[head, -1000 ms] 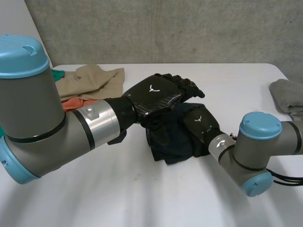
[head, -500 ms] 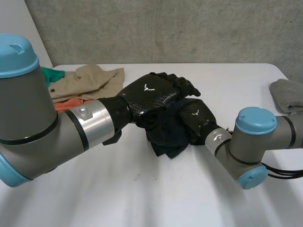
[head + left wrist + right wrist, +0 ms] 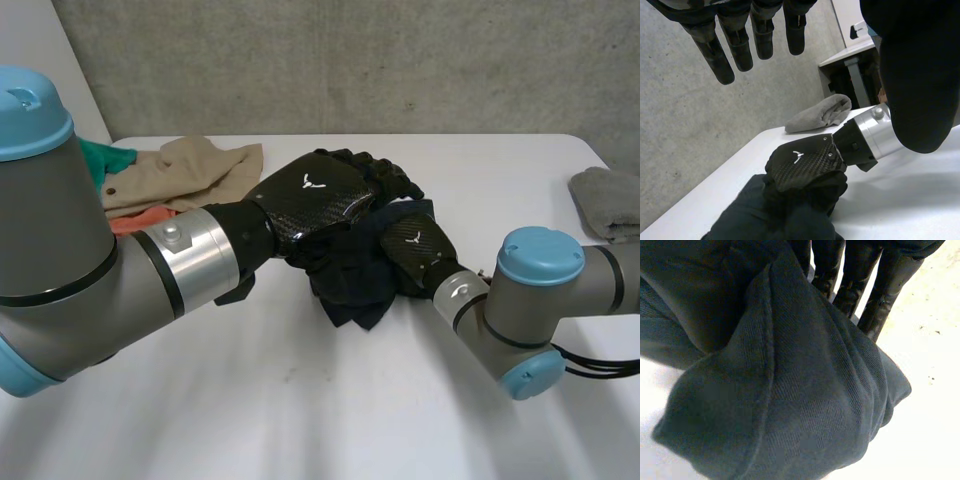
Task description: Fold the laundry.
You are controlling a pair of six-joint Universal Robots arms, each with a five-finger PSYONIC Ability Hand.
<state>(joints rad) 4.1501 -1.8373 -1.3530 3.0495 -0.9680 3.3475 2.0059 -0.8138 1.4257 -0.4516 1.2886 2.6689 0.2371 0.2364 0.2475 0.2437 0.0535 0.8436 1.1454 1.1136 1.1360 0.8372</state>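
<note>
— What are the fingers up to?

— The right hand point(image 3: 804, 161) has its fingers point(image 3: 857, 275) down in a dark garment point(image 3: 350, 290). As I read it, a bunch of the cloth is caught between them and the thumb. The left hand point(image 3: 318, 195) sits over the top of the bundle, its fingers point(image 3: 715, 50) straight and a little apart, holding nothing.

— And where is the garment?

— Middle of the frame from above, crumpled on the white counter point(image 3: 300, 400), with a hand on either side.

— So which step is this?

— An early one, I'd say: one piece is being gathered and sorted out, with no fold made yet. Next it needs spreading flat. The left hand would want an edge or corner of its own, then the two would draw apart.

— Do the wrist cameras add anything?

— The left wrist view shows the left fingers in the air, clear of the cloth; from above, the back of the hand covers them. The right wrist view shows a stitched hem running down the bunch. The head view gives the surroundings. There's a beige cloth point(image 3: 190, 165) with an orange piece point(image 3: 140, 218) and a green piece point(image 3: 105, 158) at upper left, and a grey towel point(image 3: 605, 200) at the right edge.
</note>
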